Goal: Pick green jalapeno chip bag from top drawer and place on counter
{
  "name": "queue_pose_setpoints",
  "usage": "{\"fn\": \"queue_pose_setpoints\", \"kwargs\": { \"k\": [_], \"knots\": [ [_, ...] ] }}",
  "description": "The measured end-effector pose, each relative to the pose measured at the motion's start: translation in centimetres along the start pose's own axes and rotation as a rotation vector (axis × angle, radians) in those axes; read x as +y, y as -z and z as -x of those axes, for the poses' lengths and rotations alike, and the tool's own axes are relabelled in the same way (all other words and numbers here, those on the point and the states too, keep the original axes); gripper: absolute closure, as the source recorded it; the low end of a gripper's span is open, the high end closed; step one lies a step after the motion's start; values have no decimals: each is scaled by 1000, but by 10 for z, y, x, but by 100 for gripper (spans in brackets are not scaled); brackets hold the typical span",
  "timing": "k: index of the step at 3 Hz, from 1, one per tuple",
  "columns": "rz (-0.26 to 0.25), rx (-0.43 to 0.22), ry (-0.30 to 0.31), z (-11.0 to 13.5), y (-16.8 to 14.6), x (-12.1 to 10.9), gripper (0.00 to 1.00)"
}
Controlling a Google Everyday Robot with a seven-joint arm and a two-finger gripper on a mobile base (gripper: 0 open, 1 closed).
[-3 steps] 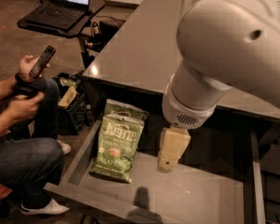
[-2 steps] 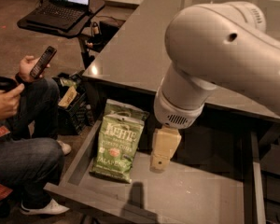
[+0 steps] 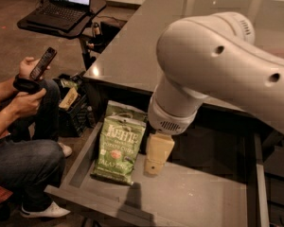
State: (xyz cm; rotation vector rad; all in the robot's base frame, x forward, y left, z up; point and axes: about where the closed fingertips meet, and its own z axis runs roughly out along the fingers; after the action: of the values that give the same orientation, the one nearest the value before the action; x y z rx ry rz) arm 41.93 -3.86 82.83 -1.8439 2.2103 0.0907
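Observation:
The green jalapeno chip bag (image 3: 119, 146) lies flat at the left end of the open top drawer (image 3: 189, 200), a grey tray pulled out below the counter (image 3: 142, 51). My gripper (image 3: 154, 168) hangs from the big white arm (image 3: 217, 65) and points down into the drawer, just right of the bag and close to its right edge. Only one cream-coloured finger block shows. It holds nothing that I can see.
A seated person (image 3: 23, 141) holding a phone (image 3: 41, 64) is close to the drawer's left end. A crate of items (image 3: 72, 103) stands by the counter's corner. A laptop (image 3: 66, 4) sits on a black stand at the far left.
The arm has swung left and forward, bringing the gripper closer to the bag's right edge. The bag has not moved.

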Motion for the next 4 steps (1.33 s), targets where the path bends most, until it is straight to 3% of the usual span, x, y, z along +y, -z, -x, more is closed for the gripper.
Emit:
{"fn": "queue_pose_setpoints", "kwargs": {
  "k": [3, 4],
  "knots": [
    [78, 12, -56, 46, -71, -17, 0],
    [117, 50, -50, 62, -103, -28, 0]
  ]
}}
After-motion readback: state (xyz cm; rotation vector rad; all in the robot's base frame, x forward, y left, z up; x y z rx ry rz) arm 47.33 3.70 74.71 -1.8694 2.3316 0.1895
